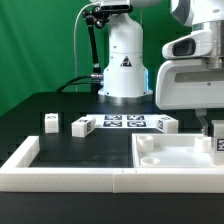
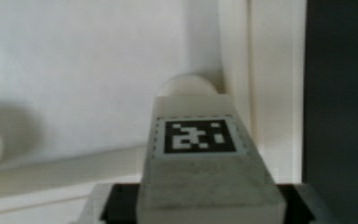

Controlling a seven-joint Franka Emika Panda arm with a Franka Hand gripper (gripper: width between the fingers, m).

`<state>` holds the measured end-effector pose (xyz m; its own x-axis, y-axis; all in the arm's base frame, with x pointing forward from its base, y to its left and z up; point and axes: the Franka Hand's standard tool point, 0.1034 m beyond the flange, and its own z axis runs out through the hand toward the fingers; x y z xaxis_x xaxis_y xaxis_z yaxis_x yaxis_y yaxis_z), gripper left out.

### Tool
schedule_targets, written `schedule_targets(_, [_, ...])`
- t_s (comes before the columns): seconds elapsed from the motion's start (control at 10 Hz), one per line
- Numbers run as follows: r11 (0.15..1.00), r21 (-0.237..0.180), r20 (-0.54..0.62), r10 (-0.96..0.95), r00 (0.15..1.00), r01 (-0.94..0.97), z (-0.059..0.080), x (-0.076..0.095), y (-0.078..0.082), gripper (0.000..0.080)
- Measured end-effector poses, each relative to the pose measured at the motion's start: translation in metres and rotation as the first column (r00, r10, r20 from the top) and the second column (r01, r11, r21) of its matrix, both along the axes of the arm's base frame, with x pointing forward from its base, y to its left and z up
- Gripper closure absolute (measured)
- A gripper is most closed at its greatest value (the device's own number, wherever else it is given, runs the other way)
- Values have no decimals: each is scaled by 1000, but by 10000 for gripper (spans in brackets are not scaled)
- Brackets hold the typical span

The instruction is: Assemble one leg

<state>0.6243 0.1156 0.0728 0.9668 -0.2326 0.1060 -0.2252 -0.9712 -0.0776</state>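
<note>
My gripper point(image 1: 212, 133) is at the exterior view's right, shut on a leg point(image 1: 219, 143), a short white post with a black-and-white tag. It holds the leg over the near right corner of the large white panel point(image 1: 175, 155). In the wrist view the leg point(image 2: 197, 150) stands between my dark fingers point(image 2: 123, 200), tag facing the camera, its far end at a rounded corner socket point(image 2: 194, 84) of the panel point(image 2: 69, 80). I cannot tell whether the leg touches the socket. Three more legs point(image 1: 50, 122) point(image 1: 83, 125) point(image 1: 165, 123) lie on the black table.
The marker board point(image 1: 125, 122) lies between the loose legs. A white L-shaped fence point(image 1: 22, 160) runs along the table's front and left. The robot's base point(image 1: 124, 65) stands behind. The black table point(image 2: 345, 100) shows past the panel's edge.
</note>
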Motion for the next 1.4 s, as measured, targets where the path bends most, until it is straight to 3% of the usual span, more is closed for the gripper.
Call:
schedule_targets(0.4, [956,12,-13,-293,956,293,-1,-2,-9,505])
schedule_targets(1.0, [883,-7,-18,-469,883,469,-1,-4,-25,495])
schedule_targets(1.2, [883,-7,-19,-469,883,469,-2,-4,-24,264])
schedule_targets(1.3, [883,-8,-19,-469,883,469,-2,-4,-24,264])
schedule_targets(1.4, [883,-8,-19,-469,883,469,-2,-4,-24,176])
